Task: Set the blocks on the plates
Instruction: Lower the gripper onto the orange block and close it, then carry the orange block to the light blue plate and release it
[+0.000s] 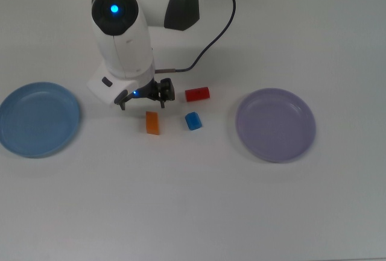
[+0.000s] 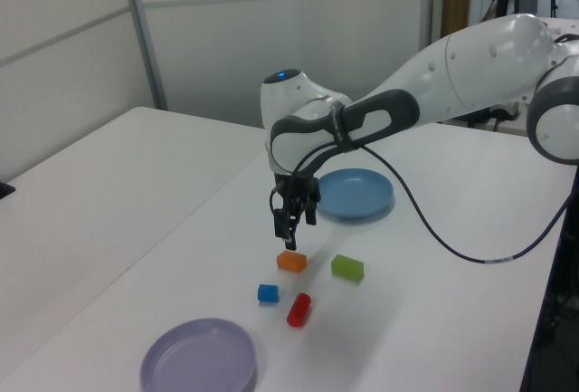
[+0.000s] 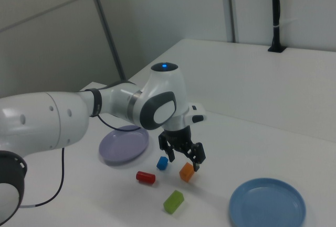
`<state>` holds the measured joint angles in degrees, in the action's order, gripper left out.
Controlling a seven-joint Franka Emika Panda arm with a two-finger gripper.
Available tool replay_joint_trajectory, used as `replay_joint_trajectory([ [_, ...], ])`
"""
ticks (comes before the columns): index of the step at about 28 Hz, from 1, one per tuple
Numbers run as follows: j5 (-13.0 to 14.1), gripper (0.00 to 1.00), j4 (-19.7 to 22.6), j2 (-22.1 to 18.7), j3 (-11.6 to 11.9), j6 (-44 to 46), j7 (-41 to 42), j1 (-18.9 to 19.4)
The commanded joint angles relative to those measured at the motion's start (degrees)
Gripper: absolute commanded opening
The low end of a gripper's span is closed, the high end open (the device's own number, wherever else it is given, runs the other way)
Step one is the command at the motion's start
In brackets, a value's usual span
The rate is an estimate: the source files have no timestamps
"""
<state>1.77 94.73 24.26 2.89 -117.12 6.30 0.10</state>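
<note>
Here the gripper (image 2: 289,225) hangs just above the orange block (image 2: 291,261), fingers spread and empty. All four blocks lie on the worktop (image 1: 181,201) between the plates, none placed. Next, I judge, it must descend straight and close across the block.

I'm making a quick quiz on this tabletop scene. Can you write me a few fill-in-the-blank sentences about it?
1. The gripper hovers above the ____ block.
2. Both plates, blue and lavender, hold ____ blocks.
3. In the top view, the blue block lies just below the ____ block.

Missing words: orange; no; red
</note>
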Motion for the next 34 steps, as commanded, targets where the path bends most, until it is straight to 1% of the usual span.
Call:
replay_joint_trajectory([
  [1,0.5,0.99,0.4,1.2,0.0,-3.2,0.6,0.2],
  [2,0.5,0.99,0.4,1.8,0.0,-3.6,0.1,0.3],
  [3,0.3,0.95,0.3,2.4,0.0,-4.3,-1.2,1.0],
  [4,0.2,0.9,0.3,2.7,0.0,-4.9,-1.7,1.3],
  [5,-0.1,0.82,0.3,3.0,0.0,-5.3,-2.0,1.5],
  [7,-0.7,0.73,0.4,3.5,0.0,-5.7,-2.3,1.7],
  [8,-1.2,0.66,0.4,3.8,0.0,-5.8,-2.5,1.7],
  [9,-1.5,0.62,0.4,3.9,0.0,-5.8,-2.7,1.8],
  [10,-1.6,0.59,0.4,4.2,0.0,-5.8,-2.9,1.8],
  [16,-1.8,0.55,0.3,5.4,0.0,-7.5,-4.5,2.5],
  [18,-1.9,0.47,0.3,5.4,0.0,-8.1,-4.6,2.5],
  [19,-1.9,0.41,0.1,5.4,0.0,-8.1,-4.6,2.5],
  [22,-1.9,0.32,-0.2,5.3,0.0,-8.0,-4.3,2.4],
  [25,-1.9,0.25,-0.8,4.7,0.4,-7.4,-4.2,2.2],
  [29,-1.7,0.25,-1.1,3.6,0.6,-7.2,-4.6,1.5],
  [30,-1.7,0.25,-1.3,3.0,0.9,-7.1,-4.6,1.0],
  [31,-1.7,0.25,-1.4,1.6,1.7,-5.9,-4.3,0.1],
  [34,-1.6,0.25,-1.9,-0.3,2.0,-4.8,-4.2,-1.5],
])
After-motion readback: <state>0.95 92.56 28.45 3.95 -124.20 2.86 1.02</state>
